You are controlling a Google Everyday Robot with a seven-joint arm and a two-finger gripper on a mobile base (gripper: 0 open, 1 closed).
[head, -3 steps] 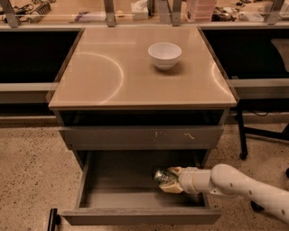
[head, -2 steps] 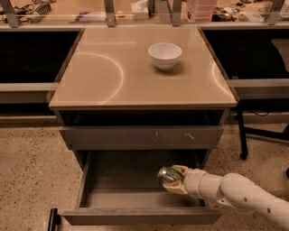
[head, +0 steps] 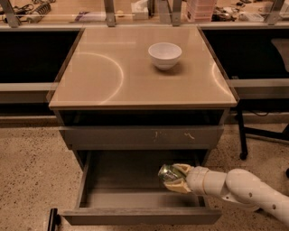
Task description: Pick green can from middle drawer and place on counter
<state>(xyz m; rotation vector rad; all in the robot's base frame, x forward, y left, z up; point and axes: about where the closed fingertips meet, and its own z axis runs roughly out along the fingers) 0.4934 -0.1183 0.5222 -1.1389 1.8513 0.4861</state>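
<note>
While the arm (head: 244, 188) reaches in from the right, the gripper (head: 175, 179) is clenched around the can (head: 165, 173), whose shiny end pokes out on the gripper's left side. Both sit over the right part of the open drawer (head: 122, 182). Whether the can touches the drawer floor is unclear, and the table (head: 104, 76) above carries a white bowl (head: 165, 55).

The gripper (head: 174, 179), above the floor of the open middle drawer (head: 122, 180), clasps the green can (head: 165, 173), its fingers hiding much of the can's body. Behind the gripper the arm (head: 244, 189) runs off the right edge. Below the gripper the drawer's front panel is fully in view. The bench clutter (head: 38, 8) far above it is too blurred to identify.
</note>
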